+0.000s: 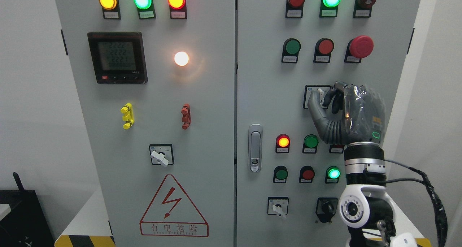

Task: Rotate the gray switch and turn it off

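- Right now fingers (326, 97) of right hand (346, 113) are curled around the gray switch (319, 94), thumb on its left side, other digits on the right; looks like a pinch grip on the knob's lever, contact partly hidden by the hand.
- Gray switch sits on the right cabinet door (267, 77), mid-height, below the green pushbutton (291, 46) and red pushbutton (325, 46), above the lit red lamp (283, 141).
- Handling guess: small rigid plastic rotary selector, fixed to the panel, so no lifting, just twisting; likely stiff with a detent click, smooth plastic so could slip.
- Best hold judged: across the narrow lever blade, both flat sides, close to its base for torque.
- Switch position unreadable, hand covers the faceplate.
- Nearby: red mushroom stop button (361, 46) up right, keep clear.
- Left hand not visible.
- Door handle (255, 147) well to the left.
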